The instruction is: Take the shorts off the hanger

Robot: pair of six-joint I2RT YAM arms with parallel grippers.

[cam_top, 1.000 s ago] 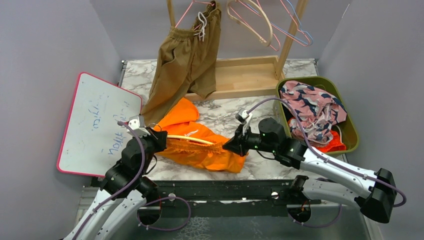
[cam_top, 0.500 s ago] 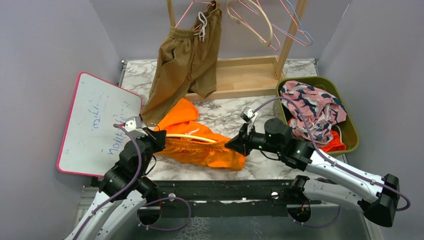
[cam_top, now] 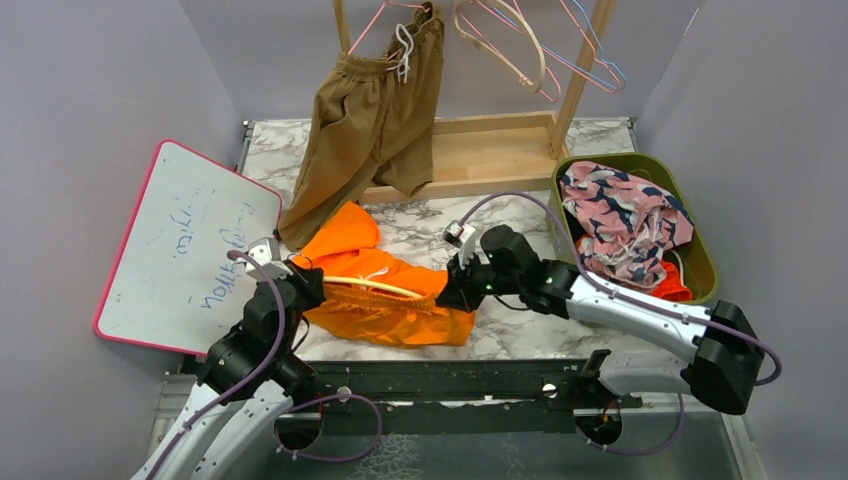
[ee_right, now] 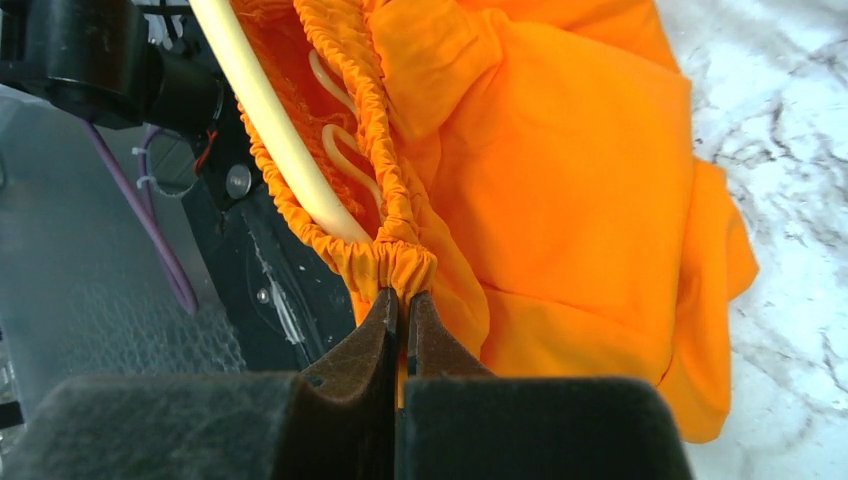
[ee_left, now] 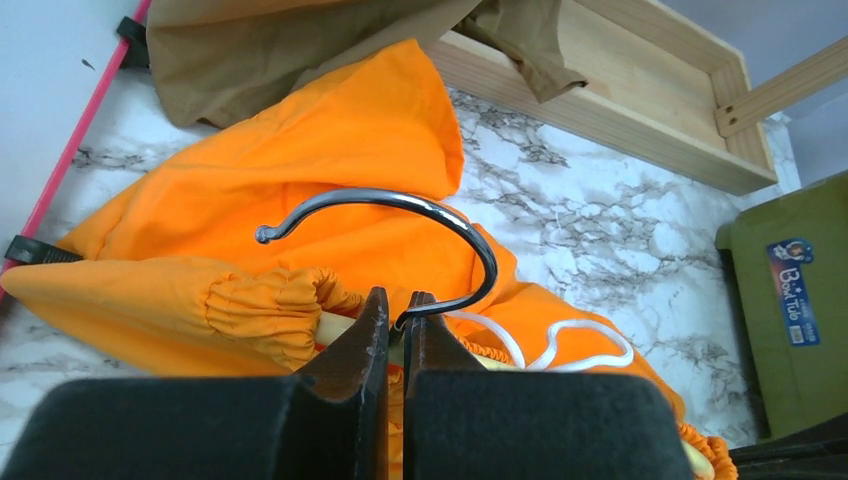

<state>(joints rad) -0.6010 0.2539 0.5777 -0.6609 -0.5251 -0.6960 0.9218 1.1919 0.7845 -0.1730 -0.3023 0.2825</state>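
Observation:
Bright orange shorts [cam_top: 385, 300] lie on the marble table, their waistband threaded on a cream hanger [cam_top: 375, 287]. My left gripper [cam_top: 300, 280] is shut on the hanger's metal hook [ee_left: 400, 205] at its base. My right gripper [cam_top: 447, 297] is shut on the gathered waistband of the orange shorts [ee_right: 400, 262], beside the cream hanger bar [ee_right: 270, 120]. Tan-brown shorts [cam_top: 370, 125] hang from a hanger on the wooden rack. Pink blotched shorts [cam_top: 625, 220] and red-orange fabric [cam_top: 665, 290] lie in the green bin.
A green bin [cam_top: 705, 255] stands at the right. A wooden rack base [cam_top: 490, 150] stands at the back, with empty hangers [cam_top: 540, 50] above. A pink-edged whiteboard [cam_top: 180, 250] leans at the left. The table's front rail [cam_top: 450, 380] runs below the shorts.
My right gripper has moved down a little with the waistband of the orange shorts. The whiteboard has shifted and tilted. The left gripper has barely moved.

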